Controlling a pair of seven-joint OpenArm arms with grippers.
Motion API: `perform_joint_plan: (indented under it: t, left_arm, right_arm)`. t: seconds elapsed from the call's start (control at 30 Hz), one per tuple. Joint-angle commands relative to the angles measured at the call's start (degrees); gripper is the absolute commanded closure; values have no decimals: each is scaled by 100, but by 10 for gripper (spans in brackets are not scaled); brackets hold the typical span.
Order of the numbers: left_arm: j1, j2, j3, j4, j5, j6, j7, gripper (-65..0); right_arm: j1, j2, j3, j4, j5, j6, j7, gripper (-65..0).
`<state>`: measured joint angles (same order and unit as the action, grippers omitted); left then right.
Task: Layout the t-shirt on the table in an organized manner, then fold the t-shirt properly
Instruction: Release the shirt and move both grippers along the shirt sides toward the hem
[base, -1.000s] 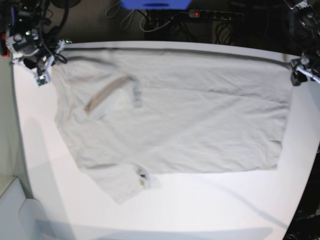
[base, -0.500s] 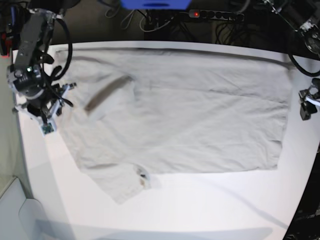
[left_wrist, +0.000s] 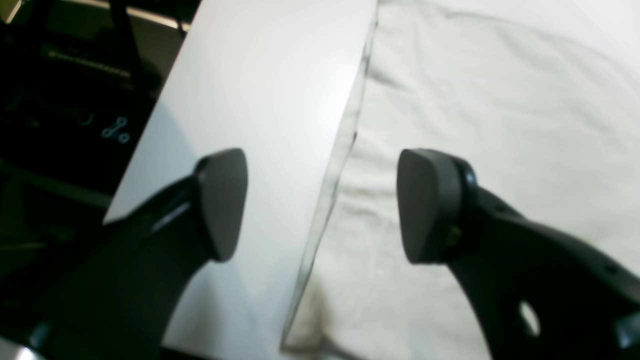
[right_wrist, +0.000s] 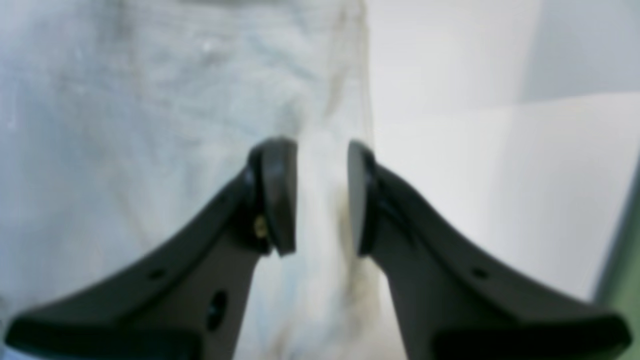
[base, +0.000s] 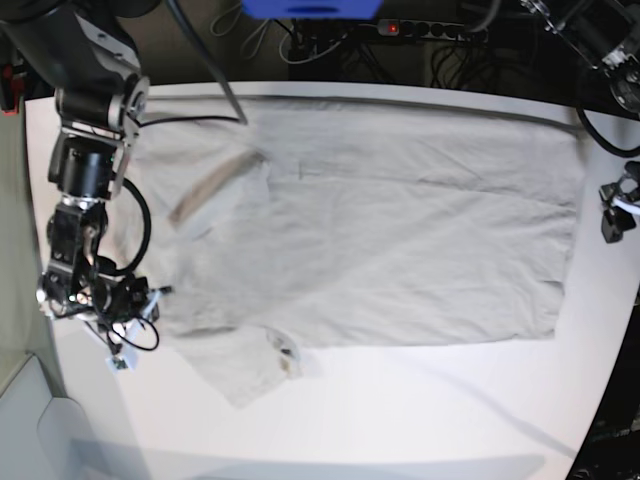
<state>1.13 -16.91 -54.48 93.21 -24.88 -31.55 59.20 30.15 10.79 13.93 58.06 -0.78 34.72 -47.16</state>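
Observation:
The beige-grey t-shirt lies spread over the white table, its neck band to the left and its hem to the right. My right gripper hangs at the shirt's left edge, beside the near sleeve. In the right wrist view it is open by a narrow gap over the shirt's seam edge, holding nothing. My left gripper is at the right table edge beside the hem. In the left wrist view it stands wide open astride the hem line.
A power strip with a red light, cables and a blue object sit behind the table's far edge. A pale grey surface lies beyond the left table edge. Bare tabletop runs along the near side.
The right arm has swept from the far left corner down the shirt's left edge to the near sleeve. The left gripper came nearer along the hem, then held still.

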Motion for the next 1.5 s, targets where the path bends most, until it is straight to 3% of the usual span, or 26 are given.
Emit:
perform_joint_plan:
  t: [0.0, 0.2, 0.37, 0.53, 0.7, 0.83, 1.07, 1.17, 1.27, 1.47]
  left_arm:
    - [-47, -169, -33, 134, -74, -5, -105, -453]
    - [112, -204, -33, 143, -83, -5, -113, -453]
    - [129, -204, -33, 143, -83, -23, -105, -453]
    - [129, -204, -33, 143, -83, -23, -96, -452]
    - [138, -204, -33, 143, -83, -32, -96, -452]
    - [138, -204, -33, 143, -83, -23, -96, -451]
    - [129, -186, -7, 143, -83, -5, -96, -451]
    - [112, -195, -7, 143, -83, -5, -96, -451]
    - [94, -204, -7, 99, -83, -5, -131, -452]
    - [-539, -204, 19, -244, 225, 3, -149, -453]
  right_arm:
    - [268, 77, -9, -88, 82, 5, 245, -182]
    - [690, 271, -18, -1310, 73, 5, 1344, -182]
    - [664, 350, -18, -1608, 73, -21, 2443, -182]
    - [682, 420, -18, -2171, 73, -30, 2848, -182]
    - [655, 420, -18, -2787, 64, -672, 3384, -183]
    - [655, 420, -132, -2980, 64, -681, 3419, -183]
    - [638, 385, -1020, -2989, 64, -707, 3340, -176]
    - [567, 385, -1064, -2989, 64, -707, 3208, -123]
    - [567, 411, -1064, -2962, 73, -707, 3199, 0]
    - [576, 552, -1011, -2927, 108, -707, 3199, 0]
